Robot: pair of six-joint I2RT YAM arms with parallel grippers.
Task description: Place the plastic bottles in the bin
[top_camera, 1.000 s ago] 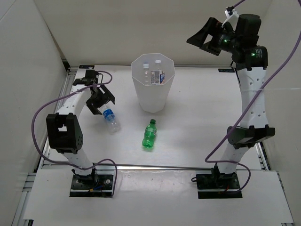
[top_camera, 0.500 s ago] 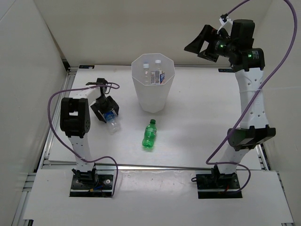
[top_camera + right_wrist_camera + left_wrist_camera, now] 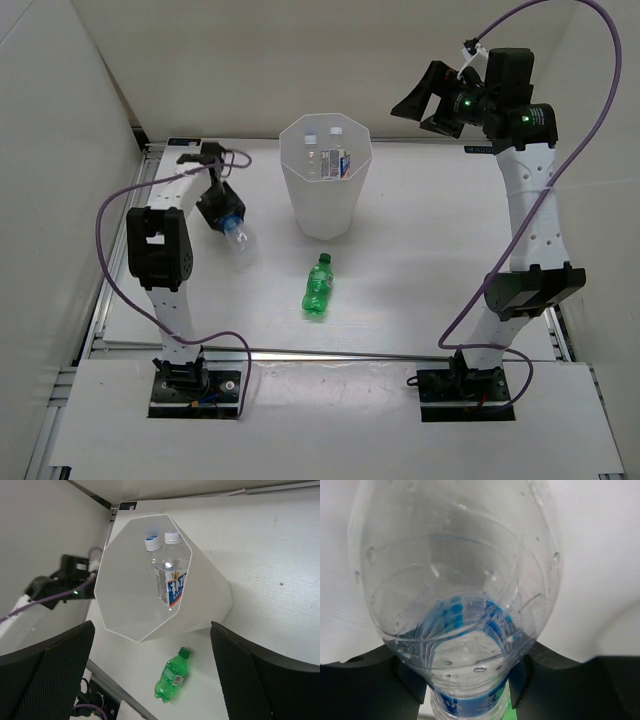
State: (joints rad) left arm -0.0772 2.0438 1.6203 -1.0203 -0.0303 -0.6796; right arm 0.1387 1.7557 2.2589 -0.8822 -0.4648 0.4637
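The left gripper is clamped on a clear blue-labelled bottle left of the white bin, where two clear bottles show, while the right gripper, raised high, gapes wide and empty, and the green bottle lies on the table.

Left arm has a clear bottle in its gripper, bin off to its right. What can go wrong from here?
1. The left gripper pinches the clear bottle near its label end, with most of the body sticking out; it may pivot or slip.
2. That overhang could clip the rim of the bin on the way over.
3. The open right gripper hangs high near the bin; the arms might crowd.
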